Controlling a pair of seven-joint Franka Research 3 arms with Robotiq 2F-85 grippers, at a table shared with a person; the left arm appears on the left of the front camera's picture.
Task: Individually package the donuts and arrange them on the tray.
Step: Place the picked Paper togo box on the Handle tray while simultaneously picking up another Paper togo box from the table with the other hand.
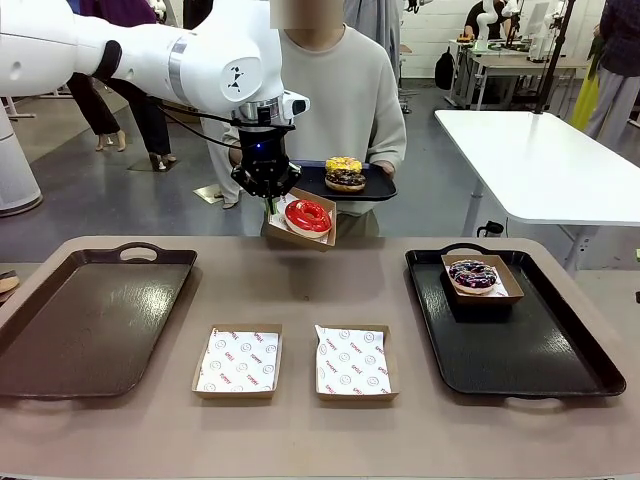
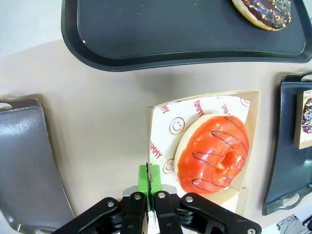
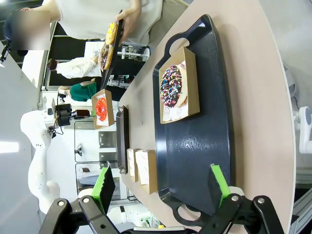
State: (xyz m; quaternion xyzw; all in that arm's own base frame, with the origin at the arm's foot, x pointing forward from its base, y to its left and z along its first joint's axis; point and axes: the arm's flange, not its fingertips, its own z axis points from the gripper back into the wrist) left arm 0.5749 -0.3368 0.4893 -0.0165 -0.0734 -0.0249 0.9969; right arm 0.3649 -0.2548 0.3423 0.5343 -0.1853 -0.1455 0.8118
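The left end effector (image 2: 150,178), pinching the edge of a box (image 2: 251,122), holds it above the surface with the red donut (image 2: 213,152) just beyond its pads, and the right tray (image 1: 560,365) lies to its right, nearer the spread right end effector (image 3: 162,184).

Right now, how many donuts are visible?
4: red donut in the box the left gripper holds; purple sprinkled donut boxed on the right tray; yellow donut and chocolate donut on the person's tray.
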